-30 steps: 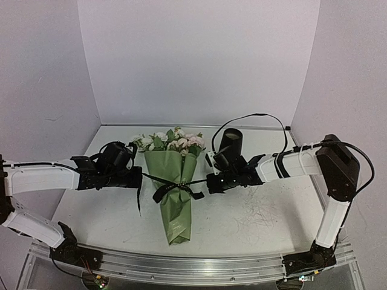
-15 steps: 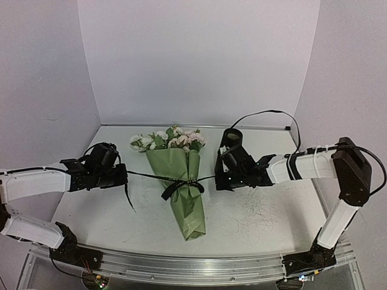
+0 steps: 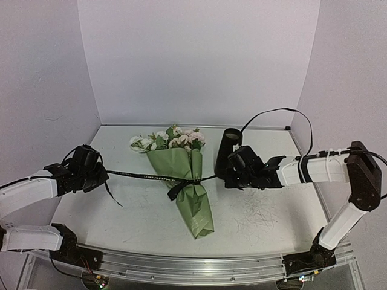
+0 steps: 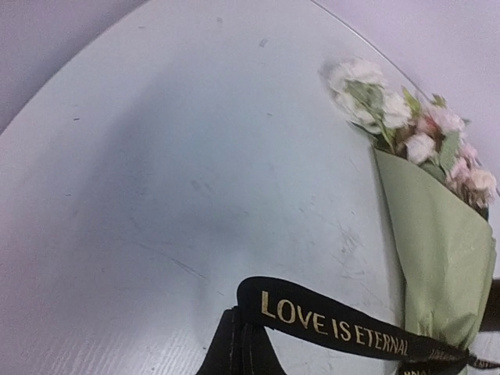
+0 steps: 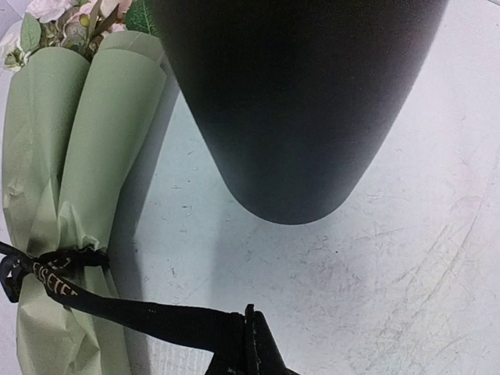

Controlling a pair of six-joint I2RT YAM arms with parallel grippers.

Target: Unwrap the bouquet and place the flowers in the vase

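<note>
The bouquet (image 3: 184,181) lies on the table, a green paper cone with its tip toward me. Its pink and white flowers (image 3: 166,140) point to the back wall. A black ribbon (image 3: 145,176) with gold lettering is stretched taut across the cone's waist. My left gripper (image 3: 101,175) is shut on the ribbon's left end (image 4: 336,324); its tips (image 4: 244,332) pinch it. My right gripper (image 3: 227,176) is shut on the right end (image 5: 156,316), just in front of the black vase (image 3: 228,150). The vase (image 5: 297,101) fills the top of the right wrist view.
White walls close the table on three sides. A black cable (image 3: 272,115) loops above the right arm to the right of the vase. A metal rail (image 3: 193,263) runs along the near edge. Scuffed tabletop (image 3: 260,211) lies right of the bouquet.
Both arms have drawn apart, left arm leftward and right arm rightward, pulling the ribbon straight. The bow's loops have shrunk. The bouquet's tip has swung to the right.
</note>
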